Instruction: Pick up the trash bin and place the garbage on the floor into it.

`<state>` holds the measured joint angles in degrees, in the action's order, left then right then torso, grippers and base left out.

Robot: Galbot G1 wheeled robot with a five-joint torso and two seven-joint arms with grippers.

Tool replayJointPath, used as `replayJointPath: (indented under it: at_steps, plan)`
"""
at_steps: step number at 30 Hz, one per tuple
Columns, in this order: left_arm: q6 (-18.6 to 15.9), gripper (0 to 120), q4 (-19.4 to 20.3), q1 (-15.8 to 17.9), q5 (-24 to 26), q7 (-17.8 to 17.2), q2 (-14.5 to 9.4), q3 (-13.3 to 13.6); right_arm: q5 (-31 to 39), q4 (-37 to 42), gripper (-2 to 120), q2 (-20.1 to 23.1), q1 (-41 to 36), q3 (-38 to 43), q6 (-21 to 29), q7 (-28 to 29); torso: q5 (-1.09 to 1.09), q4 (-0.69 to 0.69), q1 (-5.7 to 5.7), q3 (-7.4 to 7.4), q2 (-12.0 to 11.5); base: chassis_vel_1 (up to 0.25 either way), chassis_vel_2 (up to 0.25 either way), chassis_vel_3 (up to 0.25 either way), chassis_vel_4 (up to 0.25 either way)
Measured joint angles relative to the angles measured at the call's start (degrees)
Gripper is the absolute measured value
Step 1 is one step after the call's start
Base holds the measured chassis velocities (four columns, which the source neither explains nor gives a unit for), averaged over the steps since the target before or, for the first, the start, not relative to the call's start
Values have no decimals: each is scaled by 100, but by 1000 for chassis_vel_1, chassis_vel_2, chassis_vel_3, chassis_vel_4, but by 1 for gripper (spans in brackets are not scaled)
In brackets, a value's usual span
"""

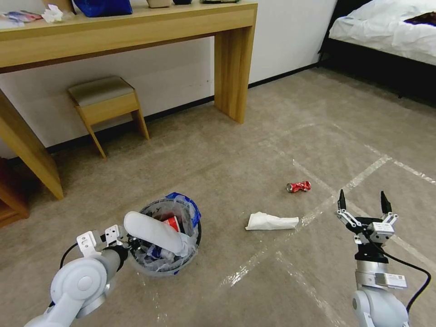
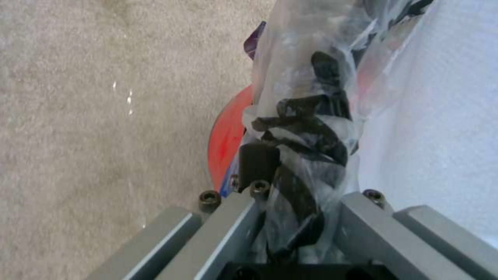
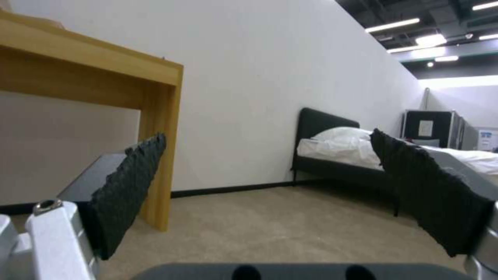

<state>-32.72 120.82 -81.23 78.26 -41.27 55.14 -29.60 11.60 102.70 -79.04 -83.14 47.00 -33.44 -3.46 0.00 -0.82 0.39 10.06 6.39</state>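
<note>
The left gripper has its fingers clamped on the trash bin at seven o'clock, litter already inside. A tissue and can remain on the floor centrally. The right gripper, fingers apart, hovers at four o'clock.

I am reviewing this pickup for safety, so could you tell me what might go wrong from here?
The left gripper is clamped on the trash bin at its bagged rim, so the liner could slip. The white slipper overhangs the rim and might tip out. The crushed can and tissue lie apart from the open right gripper.
</note>
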Motion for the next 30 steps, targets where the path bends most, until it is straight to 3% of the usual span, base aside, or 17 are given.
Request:
replayJointPath:
  at_steps: [30]
  plan:
    - [-2,0,-157,154,-27,-7,46,79,13,-281,100,38,176,-128,-27,-62,0,1,0,1,0,-90,94,90,-90]
